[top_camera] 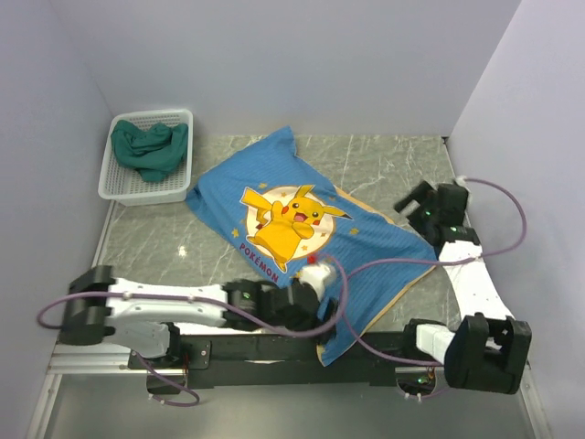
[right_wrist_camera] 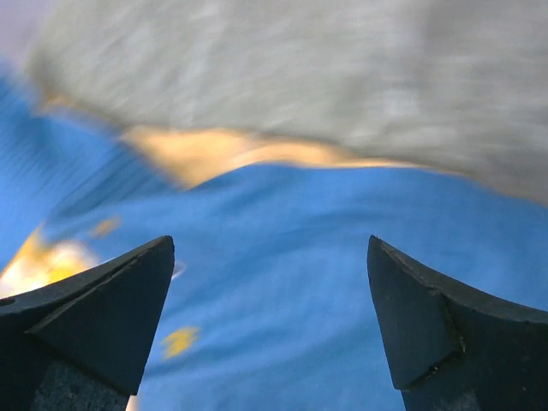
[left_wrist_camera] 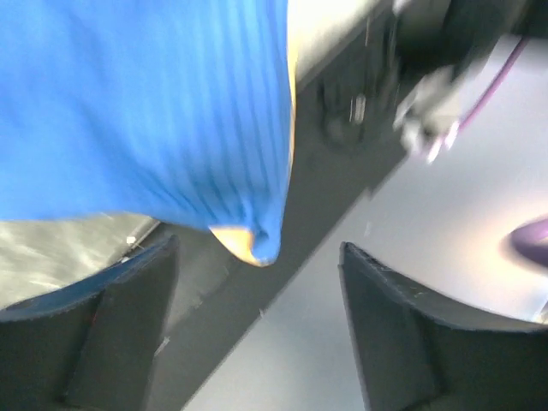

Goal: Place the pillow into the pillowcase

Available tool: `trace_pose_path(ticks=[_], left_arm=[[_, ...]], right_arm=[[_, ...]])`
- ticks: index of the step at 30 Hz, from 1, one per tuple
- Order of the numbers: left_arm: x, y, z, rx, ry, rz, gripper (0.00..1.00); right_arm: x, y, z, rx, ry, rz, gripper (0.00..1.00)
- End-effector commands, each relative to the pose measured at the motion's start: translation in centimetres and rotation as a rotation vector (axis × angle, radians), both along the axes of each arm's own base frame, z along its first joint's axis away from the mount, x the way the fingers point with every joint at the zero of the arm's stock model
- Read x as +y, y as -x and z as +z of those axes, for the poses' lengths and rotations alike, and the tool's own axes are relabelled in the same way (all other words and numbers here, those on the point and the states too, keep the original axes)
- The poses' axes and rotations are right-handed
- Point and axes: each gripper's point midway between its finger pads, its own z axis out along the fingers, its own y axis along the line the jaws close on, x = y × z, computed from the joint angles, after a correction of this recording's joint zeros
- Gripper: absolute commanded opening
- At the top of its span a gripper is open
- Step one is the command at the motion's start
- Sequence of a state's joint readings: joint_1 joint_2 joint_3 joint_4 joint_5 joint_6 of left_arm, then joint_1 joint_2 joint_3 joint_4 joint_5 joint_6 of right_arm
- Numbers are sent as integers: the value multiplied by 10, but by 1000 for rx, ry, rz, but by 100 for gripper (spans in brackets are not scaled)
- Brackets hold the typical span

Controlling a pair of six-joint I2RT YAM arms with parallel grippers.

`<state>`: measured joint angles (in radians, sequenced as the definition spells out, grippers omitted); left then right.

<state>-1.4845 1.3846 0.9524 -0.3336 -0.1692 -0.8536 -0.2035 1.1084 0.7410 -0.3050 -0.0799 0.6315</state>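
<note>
Pillowcase (top_camera: 366, 240) corner drooping past table (top_camera: 393, 160) edge; left gripper (left_wrist_camera: 257, 257) and right gripper (right_wrist_camera: 270, 244) both spread, empty; risks sliding off if nudged.

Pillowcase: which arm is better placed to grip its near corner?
Likely left: the left gripper is open right at the pillowcase corner; the right gripper, also open, hovers over the far hem.

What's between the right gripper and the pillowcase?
Only a short bare strip of marble table separates the right gripper from the pillowcase, per the top view.
</note>
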Motion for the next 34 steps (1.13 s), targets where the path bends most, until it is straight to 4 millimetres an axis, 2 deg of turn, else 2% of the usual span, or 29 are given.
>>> trace_pose_path(ticks=[1, 2, 3, 4, 5, 6, 8, 10, 11, 13, 15, 21, 28, 34], left_arm=[[35, -75, 49, -102, 74, 264, 87], [45, -91, 55, -112, 80, 312, 88], [62, -121, 68, -128, 106, 405, 97], [73, -135, 71, -140, 107, 443, 99], [91, -161, 76, -148, 110, 524, 99], [98, -170, 86, -160, 130, 548, 99], [116, -189, 93, -195, 118, 628, 100], [128, -200, 102, -237, 118, 696, 100], [134, -202, 101, -242, 105, 721, 99], [144, -204, 95, -238, 94, 773, 99], [155, -204, 84, -233, 80, 825, 99], [168, -201, 62, -211, 104, 884, 99], [170, -201, 67, -221, 158, 900, 100], [176, -202, 71, -246, 153, 903, 100]], right_arm=[[62, -18, 55, -137, 55, 169, 100], [74, -19, 61, -155, 50, 201, 100], [101, -18, 71, -183, 43, 276, 100], [115, -17, 78, -203, 43, 317, 100], [123, -16, 83, -213, 63, 332, 100], [148, -11, 91, -235, 63, 404, 100], [166, -6, 99, -259, 59, 460, 100], [177, 0, 104, -287, 45, 501, 100], [179, 4, 99, -286, 40, 518, 100], [180, 11, 105, -323, 31, 538, 100], [174, 17, 102, -327, 53, 537, 100], [157, 25, 91, -294, 137, 514, 100], [153, 27, 80, -263, 163, 511, 100], [150, 28, 81, -274, 167, 500, 100]])
